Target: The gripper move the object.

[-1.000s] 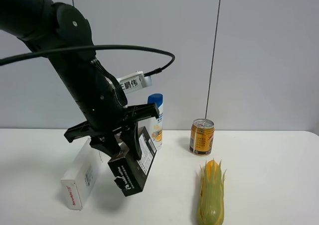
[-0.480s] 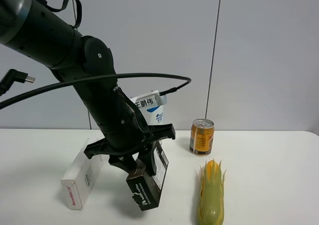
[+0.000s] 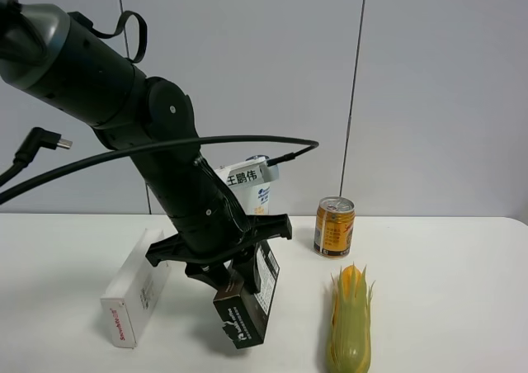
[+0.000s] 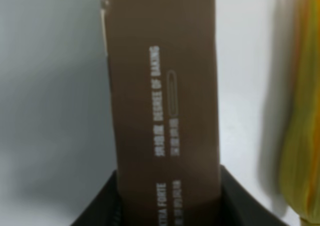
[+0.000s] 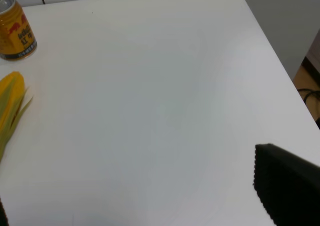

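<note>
Left gripper (image 3: 233, 276) is clenched on the upper end of the object (image 3: 247, 309), a dark brown carton, which hangs tilted below the jaws. Compared with one second ago, the arm and the carton have moved toward the corn cob (image 3: 349, 319) and lower. The carton now stands near the corn, not touching it. Whether its lower corner touches the table (image 3: 445, 290) I cannot tell.

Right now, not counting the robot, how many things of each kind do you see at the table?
Cartons: 2 (dark brown carton, white carton)
Drink can: 1
Corn cob: 1
Bottle, partly hidden: 1
Total: 5
</note>
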You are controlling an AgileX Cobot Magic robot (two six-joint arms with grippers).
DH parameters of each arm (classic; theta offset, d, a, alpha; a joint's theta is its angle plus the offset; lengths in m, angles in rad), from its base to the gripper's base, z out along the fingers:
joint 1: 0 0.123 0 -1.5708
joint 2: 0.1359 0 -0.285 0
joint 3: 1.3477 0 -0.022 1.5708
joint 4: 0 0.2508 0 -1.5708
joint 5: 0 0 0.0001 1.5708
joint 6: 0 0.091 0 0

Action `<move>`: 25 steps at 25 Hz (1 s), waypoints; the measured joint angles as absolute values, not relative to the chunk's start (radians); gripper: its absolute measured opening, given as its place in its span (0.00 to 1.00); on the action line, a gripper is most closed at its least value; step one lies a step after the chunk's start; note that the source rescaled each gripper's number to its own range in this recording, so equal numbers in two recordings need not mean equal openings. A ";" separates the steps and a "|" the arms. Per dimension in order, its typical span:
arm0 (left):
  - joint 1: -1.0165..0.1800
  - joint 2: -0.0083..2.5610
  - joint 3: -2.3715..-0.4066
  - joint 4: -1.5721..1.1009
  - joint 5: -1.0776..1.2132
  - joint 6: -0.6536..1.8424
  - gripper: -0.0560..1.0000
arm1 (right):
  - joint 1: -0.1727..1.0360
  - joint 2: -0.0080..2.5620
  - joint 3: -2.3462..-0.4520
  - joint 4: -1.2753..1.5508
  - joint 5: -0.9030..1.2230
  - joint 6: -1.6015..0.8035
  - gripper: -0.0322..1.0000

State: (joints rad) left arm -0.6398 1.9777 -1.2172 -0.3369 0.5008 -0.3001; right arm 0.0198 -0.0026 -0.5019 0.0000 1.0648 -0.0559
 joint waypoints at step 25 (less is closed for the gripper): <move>-0.640 1.986 -1.217 -0.341 0.446 -0.278 0.91 | 0.020 -0.003 -0.502 0.000 1.065 -0.056 1.00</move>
State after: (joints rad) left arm -0.6398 1.9862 -1.2172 -0.3405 0.4459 -0.2780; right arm 0.0198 -0.0026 -0.5019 0.0000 1.0648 -0.0559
